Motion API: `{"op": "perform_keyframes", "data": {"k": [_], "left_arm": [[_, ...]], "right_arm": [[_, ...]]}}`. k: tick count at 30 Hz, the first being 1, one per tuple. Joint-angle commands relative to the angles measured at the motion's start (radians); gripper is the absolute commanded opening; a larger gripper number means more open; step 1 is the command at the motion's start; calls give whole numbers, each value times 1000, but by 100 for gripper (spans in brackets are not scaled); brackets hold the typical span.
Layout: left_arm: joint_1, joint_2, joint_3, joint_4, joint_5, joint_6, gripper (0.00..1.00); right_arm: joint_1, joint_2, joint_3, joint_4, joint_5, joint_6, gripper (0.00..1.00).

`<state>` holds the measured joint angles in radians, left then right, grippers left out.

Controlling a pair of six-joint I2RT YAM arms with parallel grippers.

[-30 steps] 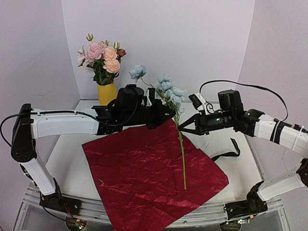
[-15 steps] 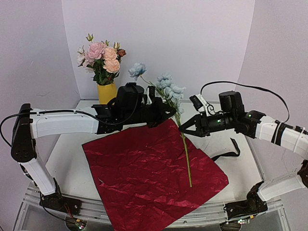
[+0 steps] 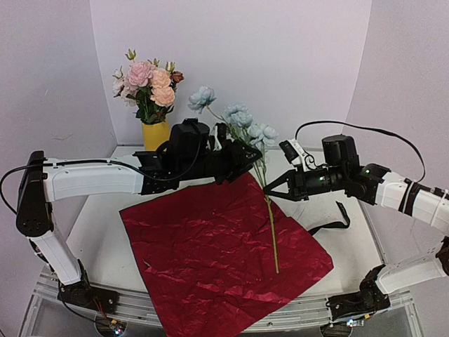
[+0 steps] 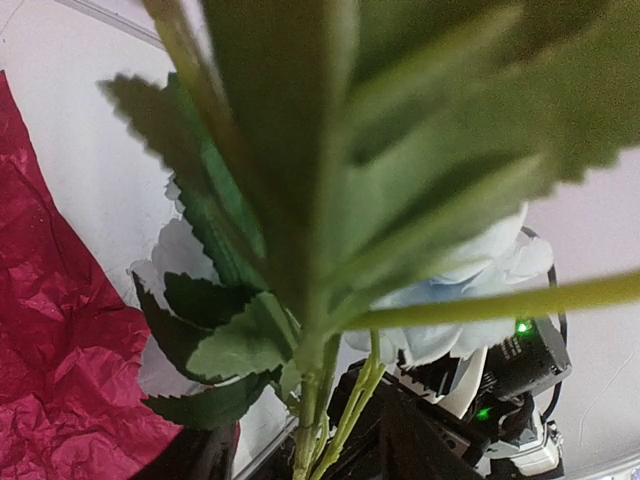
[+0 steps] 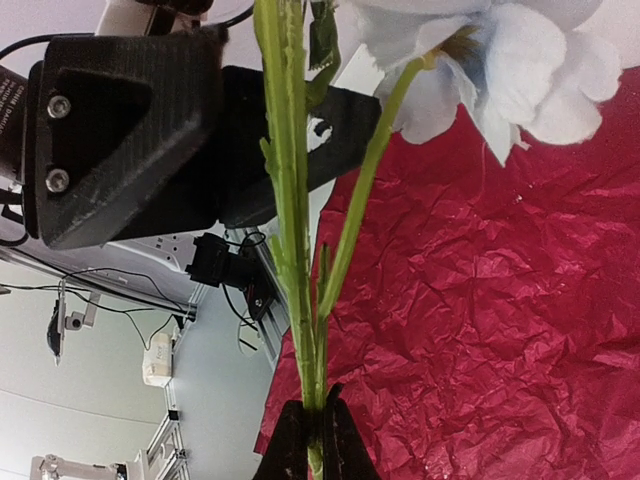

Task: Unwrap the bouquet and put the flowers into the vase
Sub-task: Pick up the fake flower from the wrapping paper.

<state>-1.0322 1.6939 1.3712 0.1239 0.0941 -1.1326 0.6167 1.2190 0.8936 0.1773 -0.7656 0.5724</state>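
holds the blue flowers by their green stem in the right gripper, fingertips pressed together on it, above the far right part of the wrapping paper. carries the blooms up and to the far left of that gripper, with the long tail of the stem hanging toward the near side over the red sheet.

reaches in from the left with the left gripper, close against the leaves just below the blooms and just left of the right gripper. cannot tell in any view whether its fingers stand parted or closed, or whether they touch the stem.

shows the whole layout only from overhead: crinkled dark red paper spread flat on the counter, a black ribbon lying right of it under the right arm, and the yellow vase at the far left by the wall, well apart from both grippers, with pink, peach and white flowers standing in it.

shows from the right wrist what overhead cannot: two dark fingertips meeting on the stem at the bottom edge, the stem forking above them, a pale bloom at upper right.

gives from the left wrist mostly blurred green leaves, a pale bloom behind them, red paper at left.
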Motion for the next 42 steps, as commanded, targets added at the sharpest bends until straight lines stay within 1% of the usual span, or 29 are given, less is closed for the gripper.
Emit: {"op": "perform_keyframes", "data": {"k": [1,3,5,13,16,22,28,35,37,38,40,42], "left_arm": [[0,-13,34,38,7,8,58],[0,-12,33,38,17,9,64],[-1,-2,38,37,34,10,65],[-39,55,86,34,29,47,67],[-43,68,94,33,27,52,64],[-44,64,97,30,3,80,43],[-44,46,89,27,-34,107,32],[-45,41,72,12,-47,119,25],[-45,41,73,4,-49,128,18],[-45,41,74,-1,-51,133,14],[-45,39,77,-11,-53,150,7],[-44,37,81,-21,-49,178,0]], "right_arm": [[3,-35,3,5,9,-5,0],[3,-33,4,5,1,-5,0],[3,-30,6,4,-6,-7,0],[3,-20,12,-1,-3,-8,0],[4,-19,13,-4,-2,-9,0],[3,-19,15,-9,-1,-15,0],[3,-14,15,-15,-2,-22,0],[3,3,25,-26,2,-31,0],[3,7,27,-28,5,-34,0],[3,8,28,-29,7,-36,1],[3,12,30,-31,10,-39,6],[3,15,31,-32,13,-43,18]]}}
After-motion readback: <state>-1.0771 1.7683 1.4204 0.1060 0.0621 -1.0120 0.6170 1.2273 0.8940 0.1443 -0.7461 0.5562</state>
